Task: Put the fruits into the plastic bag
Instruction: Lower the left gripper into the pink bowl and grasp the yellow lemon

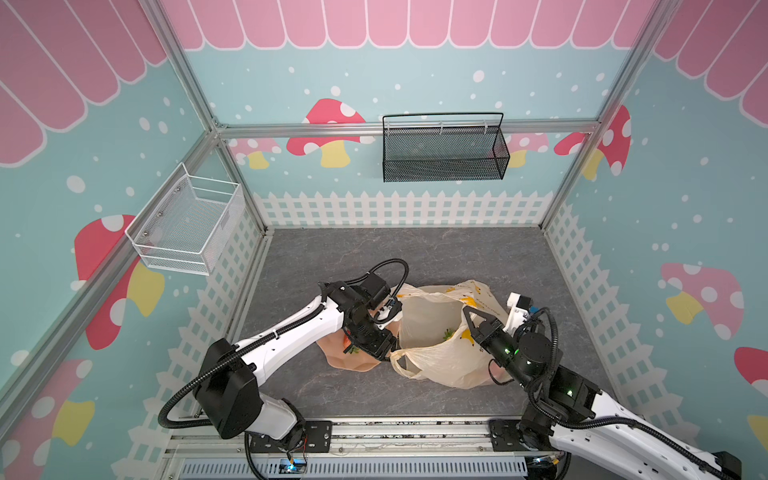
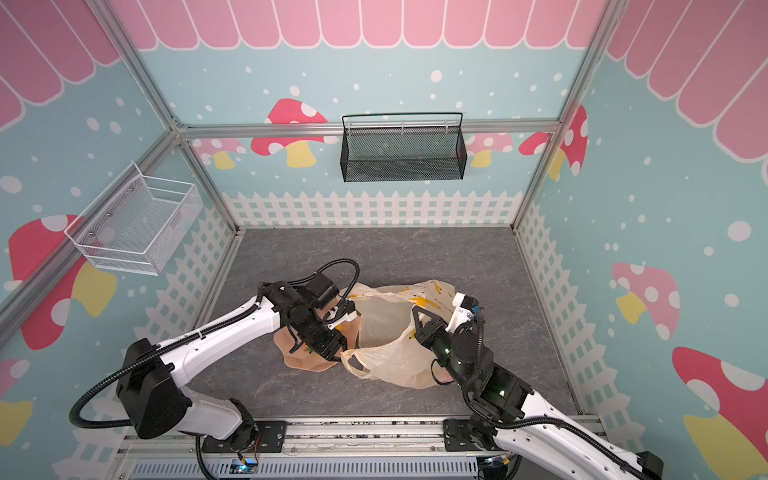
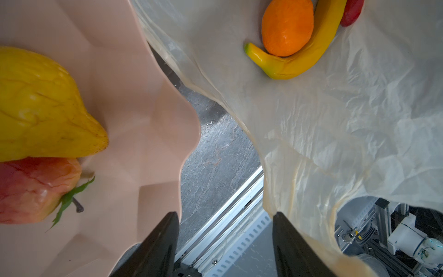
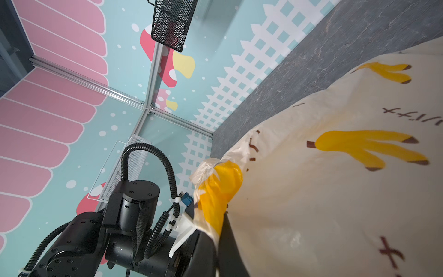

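The plastic bag (image 1: 432,316) lies open on the grey floor, cream with printed bananas. My right gripper (image 4: 217,239) is shut on the bag's rim (image 4: 215,191) and holds it up. Inside the bag (image 3: 335,120) lie an orange (image 3: 287,26), a yellow banana (image 3: 294,55) and part of a red fruit (image 3: 351,12). On the peach plate (image 3: 143,120) rest a yellow pear-like fruit (image 3: 43,105) and a red-orange fruit with green leaves (image 3: 36,189). My left gripper (image 3: 225,215) hangs open and empty over the gap between plate and bag, one finger beside each.
A black mesh basket (image 1: 444,149) hangs on the back wall and a white wire basket (image 1: 187,224) on the left wall. A metal rail (image 1: 374,432) runs along the front edge. The plate (image 1: 345,361) sits just left of the bag.
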Robot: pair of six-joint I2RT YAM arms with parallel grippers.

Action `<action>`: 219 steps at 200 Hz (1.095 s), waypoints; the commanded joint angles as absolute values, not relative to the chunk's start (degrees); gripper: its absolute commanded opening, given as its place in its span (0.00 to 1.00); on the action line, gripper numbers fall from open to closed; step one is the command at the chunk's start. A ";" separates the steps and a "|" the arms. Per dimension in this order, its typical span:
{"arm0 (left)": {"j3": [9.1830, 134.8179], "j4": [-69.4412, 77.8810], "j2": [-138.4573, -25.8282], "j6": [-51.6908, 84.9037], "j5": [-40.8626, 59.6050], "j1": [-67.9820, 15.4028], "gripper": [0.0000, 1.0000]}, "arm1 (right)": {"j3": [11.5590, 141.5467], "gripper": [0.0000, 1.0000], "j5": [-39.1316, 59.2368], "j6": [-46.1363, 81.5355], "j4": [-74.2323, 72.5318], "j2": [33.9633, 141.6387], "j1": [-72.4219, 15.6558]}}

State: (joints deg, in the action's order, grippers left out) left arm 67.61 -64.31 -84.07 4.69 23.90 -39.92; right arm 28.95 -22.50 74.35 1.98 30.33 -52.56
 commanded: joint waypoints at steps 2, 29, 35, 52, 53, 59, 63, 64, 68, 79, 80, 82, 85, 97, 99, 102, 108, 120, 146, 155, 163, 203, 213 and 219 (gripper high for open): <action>66.06 -63.18 -80.96 5.57 25.23 -38.59 0.62 | 29.40 0.00 -23.70 74.17 1.75 29.63 -52.65; 63.78 -60.79 -77.34 11.19 21.03 -33.51 0.62 | 29.13 0.00 -23.72 74.27 1.80 29.31 -52.65; 63.55 -60.47 -76.48 11.99 21.30 -32.06 0.63 | 29.14 0.00 -23.62 74.24 1.76 29.19 -52.69; 63.06 -59.53 -74.36 14.83 20.78 -28.00 0.64 | 29.10 0.00 -23.72 74.28 1.80 29.09 -52.72; 63.04 -59.43 -74.27 14.97 20.76 -27.71 0.64 | 29.14 0.00 -23.68 74.32 1.82 29.09 -52.73; 62.83 -59.28 -73.81 15.62 20.24 -26.61 0.64 | 29.11 0.00 -23.75 74.30 1.82 29.10 -52.68; 62.76 -59.31 -73.62 15.91 19.41 -26.03 0.64 | 29.18 0.00 -23.74 74.26 1.89 29.15 -52.70; 62.76 -59.32 -73.64 16.04 19.06 -25.89 0.64 | 29.13 0.00 -23.78 74.22 1.91 29.08 -52.72; 62.75 -59.54 -73.65 16.25 18.02 -25.49 0.64 | 29.18 0.00 -23.78 74.24 1.98 29.09 -52.71; 62.78 -60.22 -74.07 16.39 16.41 -24.60 0.64 | 29.18 0.00 -23.79 74.20 1.96 29.03 -52.70; 62.76 -60.26 -74.12 16.37 16.29 -24.56 0.64 | 29.18 0.00 -23.76 74.23 1.95 29.02 -52.72; 62.76 -60.35 -74.28 16.37 16.14 -24.53 0.64 | 29.16 0.00 -23.74 74.26 1.94 29.07 -52.69; 62.90 -60.48 -74.47 16.38 15.91 -24.38 0.64 | 29.13 0.00 -23.67 74.27 1.93 29.01 -52.68; 63.09 -60.63 -75.01 16.19 15.56 -24.35 0.64 | 29.15 0.00 -23.73 74.27 1.94 29.03 -52.73; 63.06 -60.55 -75.09 16.18 15.56 -24.35 0.64 | 29.11 0.00 -23.66 74.22 1.94 29.01 -52.73; 63.18 -60.52 -75.21 16.15 15.49 -24.35 0.64 | 29.17 0.00 -23.71 74.22 1.93 29.08 -52.69; 63.33 -60.51 -75.37 16.02 15.18 -24.35 0.64 | 29.14 0.00 -23.67 74.26 1.93 29.04 -52.68; 63.70 -60.53 -75.85 15.65 14.22 -24.35 0.64 | 29.18 0.00 -23.65 74.35 1.91 29.02 -52.66; 65.07 -60.38 -77.76 15.20 11.72 -24.43 0.65 | 29.27 0.00 -23.60 74.33 1.93 29.18 -52.72; 65.68 -60.29 -78.77 15.11 11.12 -24.56 0.65 | 29.24 0.00 -23.60 74.35 1.98 29.18 -52.69; 66.27 -60.18 -79.71 15.12 10.04 -25.00 0.65 | 29.17 0.00 -23.56 74.35 1.94 29.18 -52.68; 68.19 -57.12 -85.37 16.33 6.05 -28.73 0.66 | 29.42 0.00 -23.58 74.44 1.89 29.71 -52.65; 68.42 -56.13 -86.80 17.27 5.10 -29.47 0.66 | 29.53 0.00 -23.61 74.40 1.87 29.80 -52.70; 68.56 -55.50 -87.51 17.82 4.57 -29.59 0.66 | 29.45 0.00 -23.68 74.41 1.89 29.87 -52.73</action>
State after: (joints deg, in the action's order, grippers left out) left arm 66.74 -58.72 -85.08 15.99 8.23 -28.14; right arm 28.95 -22.92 74.35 1.96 29.67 -52.56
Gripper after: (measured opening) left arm 0.658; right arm 0.047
